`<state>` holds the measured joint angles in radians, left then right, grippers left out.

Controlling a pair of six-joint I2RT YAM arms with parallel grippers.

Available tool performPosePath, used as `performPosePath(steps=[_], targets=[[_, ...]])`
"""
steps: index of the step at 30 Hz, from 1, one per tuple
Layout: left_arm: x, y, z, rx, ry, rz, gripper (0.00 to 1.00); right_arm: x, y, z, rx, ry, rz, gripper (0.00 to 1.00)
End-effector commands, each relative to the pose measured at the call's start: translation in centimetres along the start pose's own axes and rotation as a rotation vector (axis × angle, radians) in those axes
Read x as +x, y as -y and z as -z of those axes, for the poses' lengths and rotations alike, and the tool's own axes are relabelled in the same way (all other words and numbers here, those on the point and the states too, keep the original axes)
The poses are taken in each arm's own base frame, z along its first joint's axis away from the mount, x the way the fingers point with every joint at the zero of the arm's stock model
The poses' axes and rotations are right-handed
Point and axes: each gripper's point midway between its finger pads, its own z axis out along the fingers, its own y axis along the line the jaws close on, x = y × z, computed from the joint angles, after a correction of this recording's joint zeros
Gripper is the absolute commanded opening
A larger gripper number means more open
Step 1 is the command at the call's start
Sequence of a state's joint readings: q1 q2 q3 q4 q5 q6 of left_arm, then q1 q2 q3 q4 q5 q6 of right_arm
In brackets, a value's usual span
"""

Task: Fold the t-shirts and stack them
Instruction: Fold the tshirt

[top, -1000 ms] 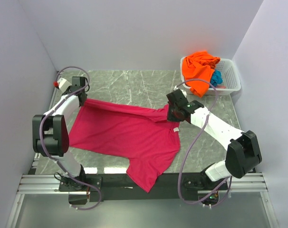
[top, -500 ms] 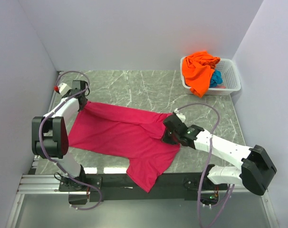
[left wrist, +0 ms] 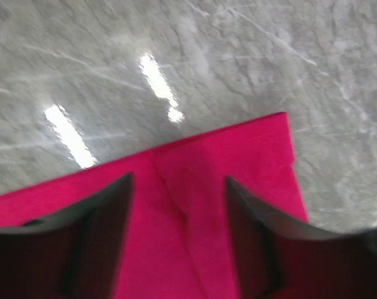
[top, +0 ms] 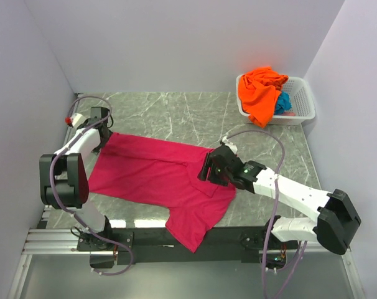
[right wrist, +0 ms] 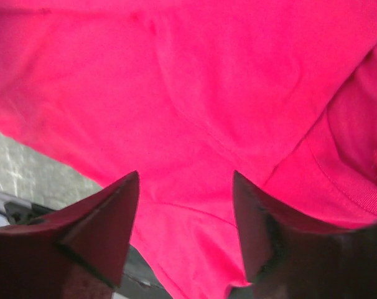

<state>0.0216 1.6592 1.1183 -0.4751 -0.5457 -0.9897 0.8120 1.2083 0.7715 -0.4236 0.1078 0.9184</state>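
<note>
Three t-shirts: one magenta-pink t-shirt [top: 157,177] lies spread over the left and middle of the marble table [top: 176,115], reaching past its near edge. One orange t-shirt [top: 260,93] and one teal t-shirt [top: 283,103] are heaped in the single white basket [top: 298,118] at the far-right corner. Both claws are spread and hold nothing: the left gripper [left wrist: 176,187] is over the magenta shirt's far-left corner, the right gripper [right wrist: 185,180] over its right side.

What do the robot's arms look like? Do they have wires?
The left arm and right arm are white tubes with chunky black joints. A pale purple cable loops along each one. The left arm has a little red knob near its wrist. The left tool and right tool each have two dark, pointed fingers.
</note>
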Motion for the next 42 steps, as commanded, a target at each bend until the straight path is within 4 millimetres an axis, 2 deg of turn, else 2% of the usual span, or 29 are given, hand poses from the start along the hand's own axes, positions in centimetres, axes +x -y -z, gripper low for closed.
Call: performPosePath(steps=[1, 2, 3, 4, 5, 7, 8, 10, 11, 12, 13, 17, 19, 21, 22, 25, 26, 30, 31, 33, 34, 35, 36, 37, 38, 39, 40, 42], targets=[[-2.2, 0.4, 2.0, 0.054, 0.031, 0.078, 0.74, -3.1, -0.6, 0.8, 0.041, 0.102, 0.036, 0.7], [-2.2, 0.6, 2.3, 0.07, 0.027, 0.084, 0.8, -3.8, -0.8, 0.7, 0.043, 0.115, 0.034, 0.75], [-2.5, 0.7, 2.7, 0.083, 0.03, 0.092, 0.92, -4.1, -0.8, 0.6, 0.048, 0.118, 0.038, 0.77], [-2.7, 0.8, 2.9, 0.085, 0.029, 0.091, 0.98, -4.7, -1.1, 0.6, 0.043, 0.122, 0.036, 0.81], [-2.8, 0.9, 3.1, 0.093, 0.026, 0.09, 0.99, -5.2, -0.6, 0.1, 0.067, 0.123, 0.032, 0.85], [-3.1, 1.7, 3.4, 0.116, 0.019, 0.084, 0.99, -6.3, -0.8, -0.2, 0.071, 0.135, 0.041, 0.88], [-3.1, 2.5, 3.4, 0.148, 0.014, 0.087, 0.99, -6.7, -0.7, -0.9, 0.076, 0.138, 0.041, 0.88], [-1.8, 3.9, 3.2, 0.212, -0.046, 0.048, 0.99, -7.9, -0.5, -1.6, 0.072, 0.143, 0.034, 0.89], [-1.9, 5.2, 3.1, 0.264, -0.048, 0.041, 1.0, -7.8, -0.5, -2.6, 0.067, 0.117, 0.033, 0.89], [-0.3, 6.1, 2.4, 0.298, -0.107, -0.003, 1.0, -8.5, 0.1, -3.1, 0.081, 0.117, 0.029, 0.89], [0.3, 6.7, 2.0, 0.318, -0.132, -0.019, 0.99, -9.1, 0.0, -3.5, 0.079, 0.12, 0.028, 0.89], [3.3, 8.4, 0.2, 0.366, -0.242, -0.087, 1.0, -10.1, 2.1, -6.3, 0.145, 0.088, 0.021, 0.89], [4.6, 8.6, -0.8, 0.363, -0.275, -0.096, 0.99, -10.7, 3.2, -7.3, 0.166, 0.071, 0.025, 0.89], [5.5, 8.4, -1.8, 0.341, -0.299, -0.107, 0.99, -10.4, 4.9, -8.8, 0.227, 0.036, 0.039, 0.89], [5.7, 8.2, -2.0, 0.333, -0.304, -0.107, 1.0, -10.9, 5.4, -9.2, 0.25, 0.037, 0.035, 0.89], [6.0, 7.5, -2.7, 0.295, -0.3, -0.121, 0.99, -10.5, 7.0, -10.9, 0.301, -0.015, 0.029, 0.89], [5.9, 7.3, -2.9, 0.279, -0.291, -0.12, 0.99, -10.3, 8.2, -11.5, 0.327, -0.039, 0.009, 0.89], [6.1, 6.9, -3.2, 0.263, -0.291, -0.121, 1.0, -10.6, 9.4, -12.6, 0.335, -0.093, -0.031, 0.88], [6.2, 6.8, -3.2, 0.256, -0.291, -0.118, 0.99, -11.5, 9.2, -12.7, 0.326, -0.087, -0.035, 0.88], [6.4, 6.8, -3.4, 0.254, -0.296, -0.11, 0.99, -12.0, 9.9, -13.4, 0.327, -0.118, -0.043, 0.88], [6.4, 6.8, -3.4, 0.25, -0.297, -0.105, 0.99, -13.1, 9.5, -13.6, 0.311, -0.107, -0.045, 0.88], [6.6, 6.8, -3.5, 0.248, -0.307, -0.099, 0.99, -13.0, 9.9, -14.1, 0.321, -0.126, -0.046, 0.88], [6.7, 7.0, -3.6, 0.249, -0.312, -0.095, 0.99, -13.8, 10.4, -14.2, 0.326, -0.121, -0.05, 0.88], [6.7, 7.2, -3.6, 0.251, -0.316, -0.089, 0.99, -15.0, 9.9, -14.3, 0.316, -0.102, -0.052, 0.88], [6.8, 7.3, -3.6, 0.253, -0.324, -0.08, 0.99, -15.0, 10.5, -14.9, 0.33, -0.116, -0.055, 0.88], [6.9, 7.7, -3.7, 0.262, -0.328, -0.074, 0.99, -15.7, 10.6, -15.0, 0.329, -0.111, -0.048, 0.88], [7.1, 8.2, -3.4, 0.285, -0.344, -0.069, 1.0, -17.4, 10.5, -15.2, 0.32, -0.081, -0.055, 0.88], [6.9, 9.1, -3.4, 0.321, -0.342, -0.068, 0.99, -18.0, 10.7, -16.0, 0.312, -0.094, -0.07, 0.88]])
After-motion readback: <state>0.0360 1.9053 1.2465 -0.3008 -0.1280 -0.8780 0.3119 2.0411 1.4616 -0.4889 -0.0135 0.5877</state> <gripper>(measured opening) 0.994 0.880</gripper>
